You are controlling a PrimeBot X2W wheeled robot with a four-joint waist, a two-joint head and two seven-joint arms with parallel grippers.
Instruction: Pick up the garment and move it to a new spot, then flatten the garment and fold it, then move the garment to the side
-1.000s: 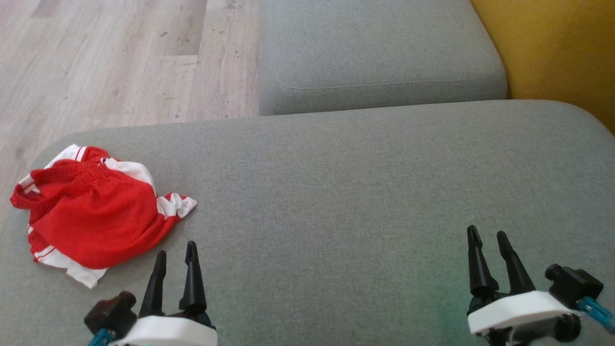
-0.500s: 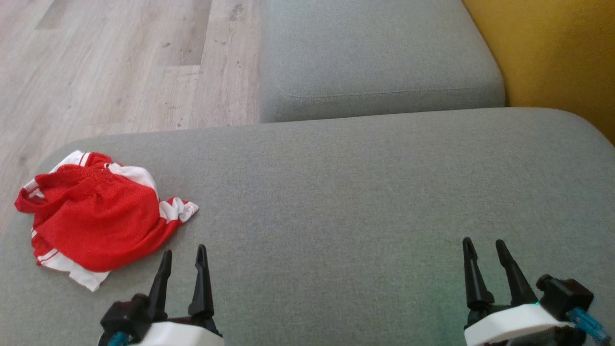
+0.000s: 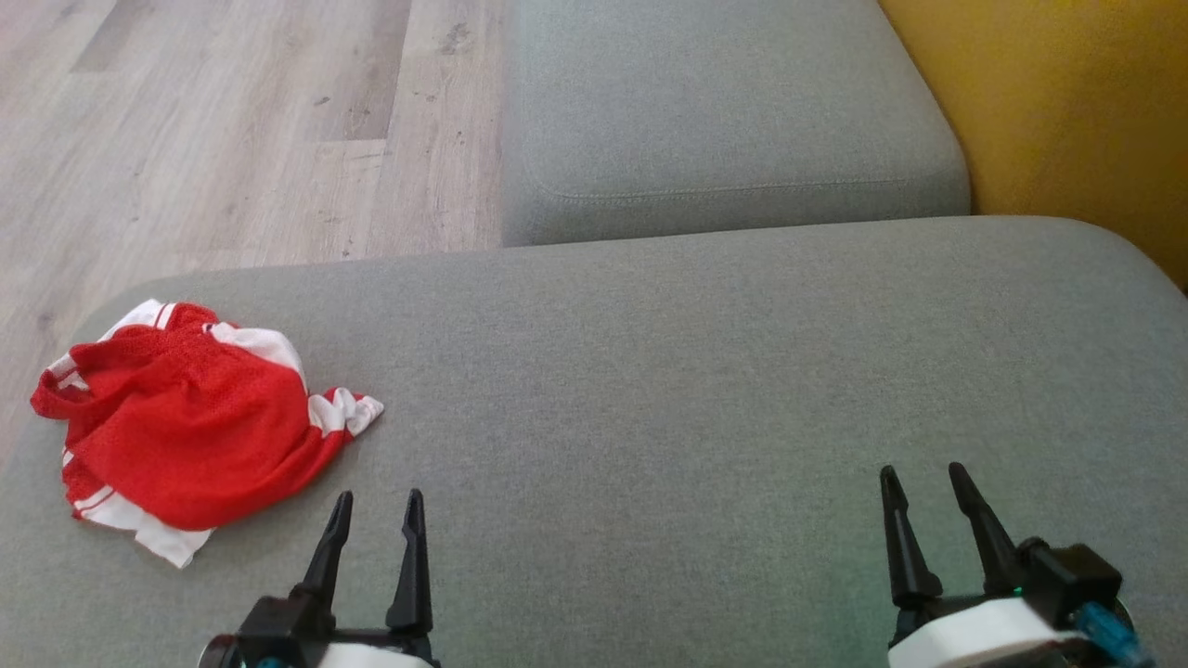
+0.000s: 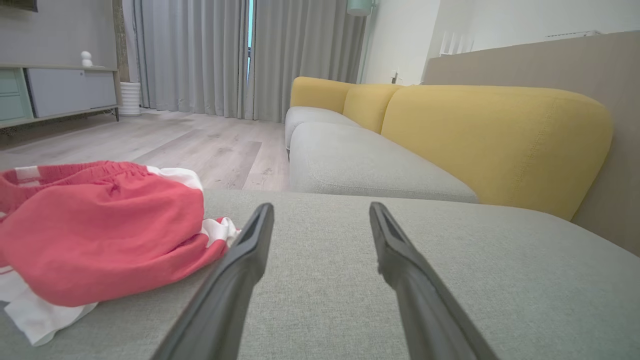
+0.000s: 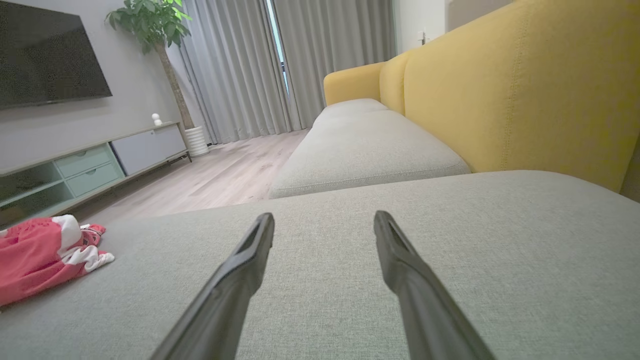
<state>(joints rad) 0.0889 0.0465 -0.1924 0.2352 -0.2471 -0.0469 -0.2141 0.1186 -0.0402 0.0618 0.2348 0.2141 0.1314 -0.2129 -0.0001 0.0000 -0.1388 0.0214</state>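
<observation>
Garment (image 3: 186,427) crumpled on cushion (image 3: 696,390), long axis near-left to far-right. Left gripper (image 3: 378,506) and right gripper (image 3: 919,478) both spread, empty.

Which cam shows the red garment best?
Head view: the whole garment lies unobstructed on the grey cushion. Left wrist view shows it close but cropped; right wrist view, a small part at the edge.

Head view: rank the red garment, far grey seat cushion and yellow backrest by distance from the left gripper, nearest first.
From the left gripper:
1. Red garment, close by, ahead and to its left.
2. Far grey seat cushion, well ahead, to the right.
3. Yellow backrest, far right corner.
</observation>
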